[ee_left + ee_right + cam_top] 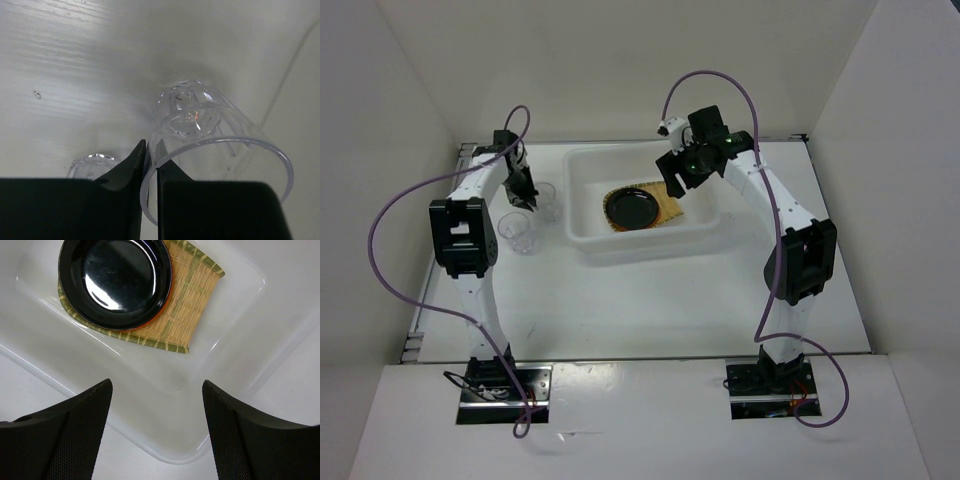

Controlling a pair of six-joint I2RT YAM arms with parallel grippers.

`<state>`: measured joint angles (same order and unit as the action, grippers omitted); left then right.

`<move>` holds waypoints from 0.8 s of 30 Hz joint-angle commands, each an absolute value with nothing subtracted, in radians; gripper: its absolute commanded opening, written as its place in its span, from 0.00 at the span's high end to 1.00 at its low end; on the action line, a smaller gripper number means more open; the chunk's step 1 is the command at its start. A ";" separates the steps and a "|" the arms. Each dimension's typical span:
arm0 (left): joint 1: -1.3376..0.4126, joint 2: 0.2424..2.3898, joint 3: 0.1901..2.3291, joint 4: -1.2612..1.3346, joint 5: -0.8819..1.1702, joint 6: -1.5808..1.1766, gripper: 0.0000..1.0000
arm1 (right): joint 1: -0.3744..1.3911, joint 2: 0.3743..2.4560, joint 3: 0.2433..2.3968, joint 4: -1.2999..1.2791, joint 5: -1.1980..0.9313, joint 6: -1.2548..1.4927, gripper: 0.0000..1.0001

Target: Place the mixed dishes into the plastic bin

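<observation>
Found clear glass cup (210, 125) left of the plastic bin (585, 200), pinched by one wall in the left pincer (151, 150), right pincer (156, 385) released; judged liable to swivel and slip on slick glass.

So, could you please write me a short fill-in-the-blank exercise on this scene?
1. The glossy round black plate and the tan woven bamboo tray both lie ____ the large translucent white plastic bin.
2. The left tool is ____ on the rim of a clear glass cup.
3. The right tool, over the bin, is ____.
Missing words: inside; shut; open.
</observation>
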<state>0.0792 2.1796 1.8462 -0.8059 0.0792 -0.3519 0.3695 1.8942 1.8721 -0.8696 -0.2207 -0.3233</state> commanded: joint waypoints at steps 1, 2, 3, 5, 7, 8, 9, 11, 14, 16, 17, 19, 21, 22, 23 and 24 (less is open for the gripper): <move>0.080 2.184 1.917 -0.821 0.016 -0.367 0.96 | 0.362 1.864 1.865 -0.867 -0.219 -0.339 0.22; 0.080 2.174 1.927 -0.834 -0.001 -0.367 0.99 | 0.362 1.864 1.865 -0.867 -0.219 -0.339 0.22; 0.080 2.162 1.939 -0.844 -0.012 -0.376 1.00 | 0.362 1.864 1.865 -0.867 -0.219 -0.339 0.22; 0.094 2.148 1.988 -0.871 -0.021 -0.376 1.00 | 0.362 1.864 1.865 -0.867 -0.219 -0.339 0.22; 0.107 2.123 2.035 -0.914 -0.031 -0.387 1.00 | 0.362 1.864 1.865 -0.876 -0.219 -0.339 0.22; 0.121 2.112 2.104 -0.952 -0.044 -0.397 1.00 | 0.362 1.864 1.865 -0.876 -0.219 -0.339 0.22; 0.121 2.112 2.149 -0.971 -0.044 -0.408 1.00 | 0.362 1.855 1.865 -0.876 -0.219 -0.339 0.22; 0.130 2.112 2.304 -1.011 -0.020 -0.420 1.00 | 0.362 1.855 1.865 -0.876 -0.219 -0.339 0.22; 0.108 2.204 2.564 -1.113 0.064 -0.465 1.00 | 0.362 1.855 1.865 -0.876 -0.210 -0.339 0.22; 0.083 2.341 2.941 -1.185 0.104 -0.508 1.00 | 0.362 1.855 1.865 -0.876 -0.210 -0.339 0.22; 0.072 2.385 3.045 -1.231 0.180 -0.531 1.00 | 0.362 1.855 1.865 -0.867 -0.210 -0.339 0.22; 0.034 2.425 3.094 -1.223 0.268 -0.561 1.00 | 0.362 1.845 1.865 -0.867 -0.219 -0.328 0.22; -0.029 2.436 3.080 -1.223 0.247 -0.561 1.00 | 0.362 1.845 1.856 -0.867 -0.228 -0.328 0.22; -0.050 2.460 3.080 -1.233 0.230 -0.546 1.00 | 0.362 1.835 1.856 -0.867 -0.229 -0.328 0.22; -0.070 2.470 3.089 -1.245 0.221 -0.532 1.00 | 0.362 1.835 1.856 -0.867 -0.229 -0.328 0.22; -0.099 2.480 3.089 -1.246 0.221 -0.532 1.00 | 0.362 1.835 1.847 -0.867 -0.229 -0.328 0.22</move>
